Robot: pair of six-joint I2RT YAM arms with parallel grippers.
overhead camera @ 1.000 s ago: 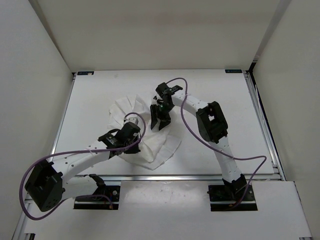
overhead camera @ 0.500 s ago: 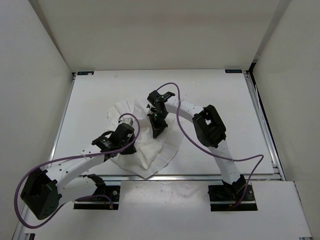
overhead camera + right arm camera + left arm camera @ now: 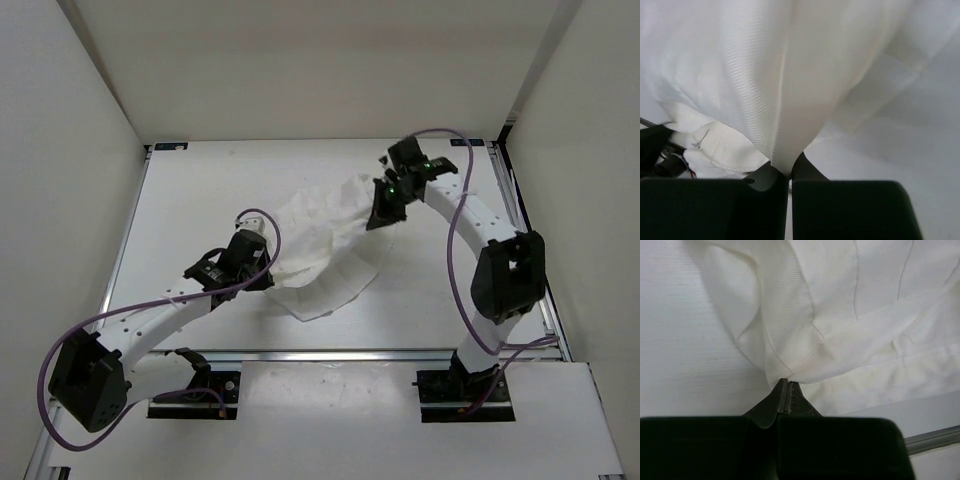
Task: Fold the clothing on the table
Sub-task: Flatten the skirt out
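The white pleated clothing is stretched across the middle of the table between my two grippers. My left gripper is shut on its near-left edge; in the left wrist view the jaws pinch a fold of the clothing. My right gripper is shut on the far-right edge, lifted above the surface. In the right wrist view the clothing hangs from the shut gripper. The lower right part of the garment lies flat near the front rail.
White walls enclose the table on three sides. An aluminium rail runs along the near edge, with another rail down the right side. Purple cables loop off both arms.
My right gripper shut on the clothing and carried it up and to the far right, stretching the cloth out. My left gripper shifted slightly toward the far side of the table, still holding its edge.
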